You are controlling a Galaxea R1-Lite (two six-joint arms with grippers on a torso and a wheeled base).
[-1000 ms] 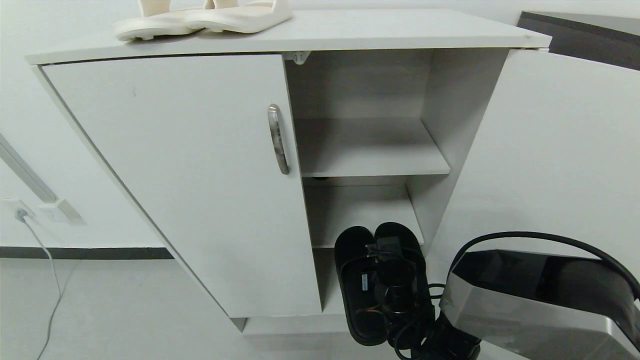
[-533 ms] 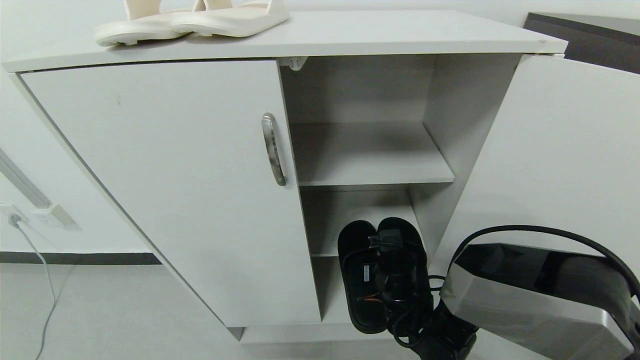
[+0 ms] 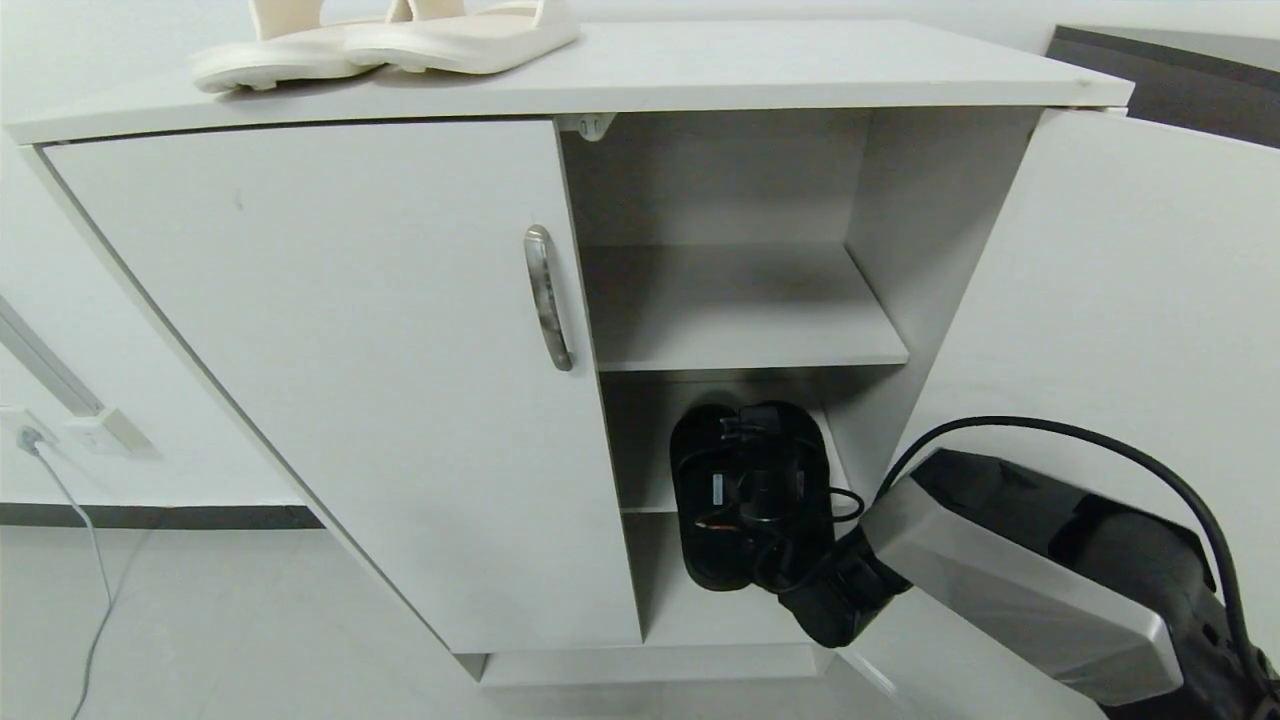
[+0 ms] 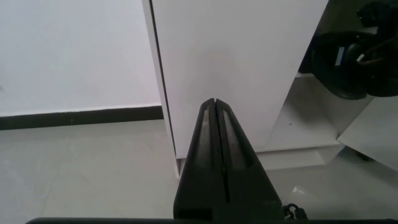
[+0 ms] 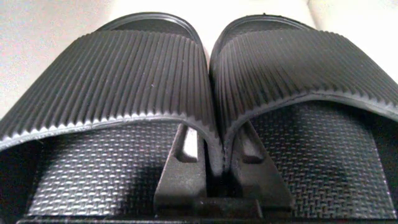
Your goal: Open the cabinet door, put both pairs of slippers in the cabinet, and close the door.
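Note:
The white cabinet (image 3: 700, 70) has its right door (image 3: 1120, 300) swung open and its left door (image 3: 330, 350) closed. My right gripper (image 3: 768, 492) is shut on the pair of black slippers (image 3: 715, 490), pinching their two inner strap edges together (image 5: 214, 163). The pair hangs toes forward over the front of the lower shelf (image 3: 645, 470), partly inside the opening. A cream pair of slippers (image 3: 390, 40) lies on the cabinet top at the left. My left gripper (image 4: 214, 104) is shut on nothing, low in front of the closed door, with the black slippers (image 4: 348, 62) off to its side.
The upper shelf (image 3: 740, 310) is bare. A metal handle (image 3: 545, 297) sticks out from the closed door. A wall socket with a cable (image 3: 30, 435) sits low on the left wall. A dark panel (image 3: 1170, 80) stands behind the open door.
The head camera shifted slightly at first. My right arm has pushed the black slippers forward and up, from in front of the cabinet into the opening above the lower shelf.

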